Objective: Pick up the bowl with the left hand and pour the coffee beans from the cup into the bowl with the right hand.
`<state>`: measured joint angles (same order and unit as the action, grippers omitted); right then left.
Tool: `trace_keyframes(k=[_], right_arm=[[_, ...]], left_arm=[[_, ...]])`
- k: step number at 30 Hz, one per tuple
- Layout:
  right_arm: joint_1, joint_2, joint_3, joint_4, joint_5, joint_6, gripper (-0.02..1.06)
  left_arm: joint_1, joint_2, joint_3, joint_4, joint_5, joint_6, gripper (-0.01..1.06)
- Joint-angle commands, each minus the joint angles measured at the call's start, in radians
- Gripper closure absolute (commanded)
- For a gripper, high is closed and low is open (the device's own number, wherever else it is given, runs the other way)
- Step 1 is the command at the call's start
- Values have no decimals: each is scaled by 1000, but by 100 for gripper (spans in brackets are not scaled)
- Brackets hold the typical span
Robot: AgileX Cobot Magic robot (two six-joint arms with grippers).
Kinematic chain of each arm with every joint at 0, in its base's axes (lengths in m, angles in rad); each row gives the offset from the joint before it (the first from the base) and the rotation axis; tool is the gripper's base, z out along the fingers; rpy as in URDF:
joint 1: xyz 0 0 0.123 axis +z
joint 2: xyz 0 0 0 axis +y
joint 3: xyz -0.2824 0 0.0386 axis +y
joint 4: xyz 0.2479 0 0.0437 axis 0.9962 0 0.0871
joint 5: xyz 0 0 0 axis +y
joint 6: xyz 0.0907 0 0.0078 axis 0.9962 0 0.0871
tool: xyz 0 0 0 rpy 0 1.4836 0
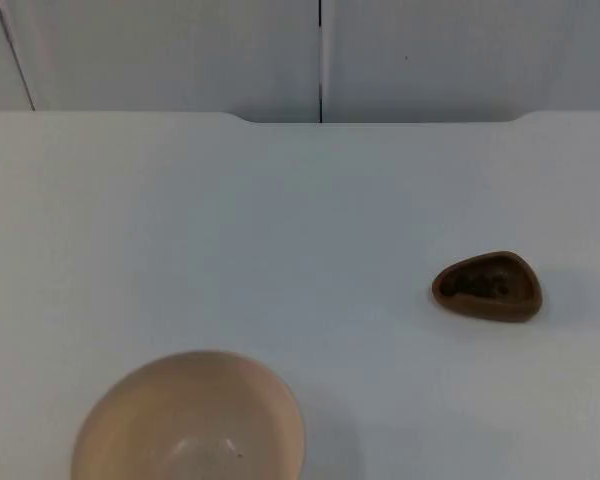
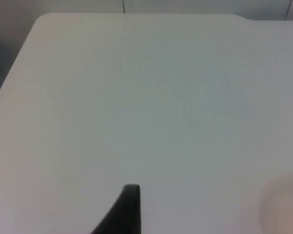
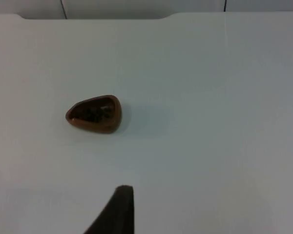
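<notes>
Bowl and cup of beans stand well apart on the desk. State of both claws: empty; open or closed, cannot tell.

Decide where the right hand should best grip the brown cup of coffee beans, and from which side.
Grip the cup across its outer walls from above. It stands upright and open-topped, apart from the bowl, with bare table all round; its narrower end probably suits pouring.
</notes>
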<state>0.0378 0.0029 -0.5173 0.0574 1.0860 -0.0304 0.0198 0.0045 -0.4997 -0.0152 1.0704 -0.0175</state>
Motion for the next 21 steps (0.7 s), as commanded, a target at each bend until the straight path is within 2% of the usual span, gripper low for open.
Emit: trace_keyframes(k=[1, 11, 21], right_arm=[[-6, -3, 3, -4, -8, -6, -1], [-5, -3, 3, -4, -8, -8, -1], [-5, -3, 3, -4, -8, -10, -1]], left_arm=[[2, 8, -11, -2, -3, 8, 0], [2, 90, -120, 0, -14, 10, 0], [2, 97, -134, -53, -11, 10, 0]])
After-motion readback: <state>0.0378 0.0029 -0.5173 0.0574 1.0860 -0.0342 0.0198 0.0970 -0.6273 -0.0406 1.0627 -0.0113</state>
